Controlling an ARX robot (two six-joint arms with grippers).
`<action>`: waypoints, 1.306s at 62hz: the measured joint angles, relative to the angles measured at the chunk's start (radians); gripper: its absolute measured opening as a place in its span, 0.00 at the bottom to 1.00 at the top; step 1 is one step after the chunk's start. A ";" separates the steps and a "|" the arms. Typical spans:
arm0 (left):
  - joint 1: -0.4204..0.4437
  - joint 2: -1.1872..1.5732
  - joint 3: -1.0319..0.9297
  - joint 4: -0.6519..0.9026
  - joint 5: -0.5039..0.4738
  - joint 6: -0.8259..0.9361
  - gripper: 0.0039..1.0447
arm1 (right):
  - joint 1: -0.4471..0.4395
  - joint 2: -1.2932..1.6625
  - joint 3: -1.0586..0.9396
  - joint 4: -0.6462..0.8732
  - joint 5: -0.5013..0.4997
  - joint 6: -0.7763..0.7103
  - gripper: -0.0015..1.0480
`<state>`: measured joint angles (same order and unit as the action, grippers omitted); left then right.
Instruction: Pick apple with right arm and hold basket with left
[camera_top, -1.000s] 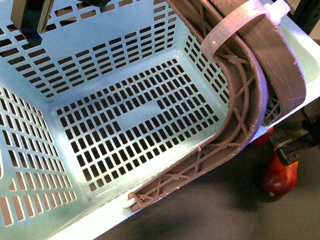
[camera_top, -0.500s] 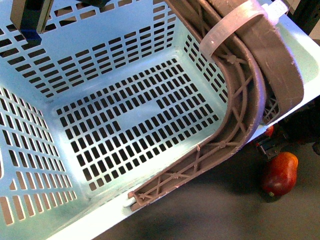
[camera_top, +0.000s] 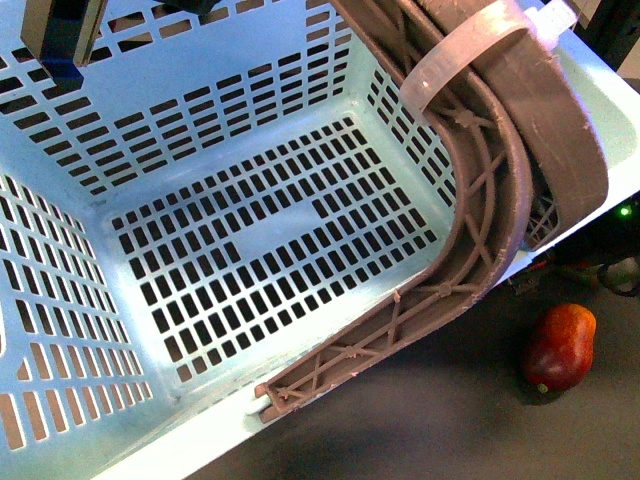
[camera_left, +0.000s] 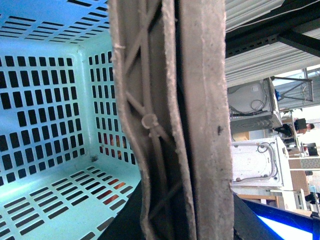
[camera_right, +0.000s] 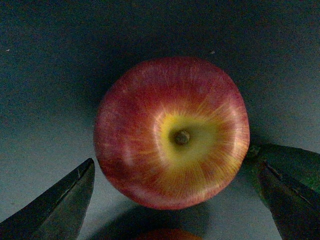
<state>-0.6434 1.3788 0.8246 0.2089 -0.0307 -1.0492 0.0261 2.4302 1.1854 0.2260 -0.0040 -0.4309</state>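
The pale mint-green basket (camera_top: 230, 230) fills the front view, tilted, its slotted floor bare. Its two brown handles (camera_top: 500, 200) are bound by a white zip tie (camera_top: 470, 45). In the left wrist view my left gripper (camera_left: 175, 222) is shut on both handles (camera_left: 200, 125), dark jaws on either side of them. The red apple (camera_right: 172, 132) shows clearly in the right wrist view, stem dimple and yellow patch facing the camera, on a dark surface. My right gripper (camera_right: 175, 175) is open, its fingers (camera_right: 65, 200) apart on either side of the apple, not touching it.
A red-orange mango (camera_top: 560, 345) lies on the dark surface beside the basket's lower right wall. A dark green fruit (camera_right: 292, 162) sits against the apple's side by one right finger. Dark arm parts with a green light (camera_top: 615, 250) show at the right edge.
The right arm's dark parts that overlapped the mango in the front view have drawn away to the right edge, leaving the mango uncovered. The basket has barely shifted.
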 joint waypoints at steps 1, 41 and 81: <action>0.000 0.000 0.000 0.000 0.000 0.000 0.16 | 0.000 0.003 0.003 -0.001 0.000 0.001 0.92; 0.000 0.000 0.000 0.000 0.000 0.000 0.16 | 0.013 0.116 0.117 -0.024 0.003 0.041 0.92; 0.000 0.000 0.000 0.000 0.000 0.000 0.16 | 0.013 0.142 0.134 0.006 -0.015 0.133 0.78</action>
<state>-0.6434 1.3788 0.8246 0.2089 -0.0303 -1.0492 0.0391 2.5725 1.3193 0.2325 -0.0193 -0.2977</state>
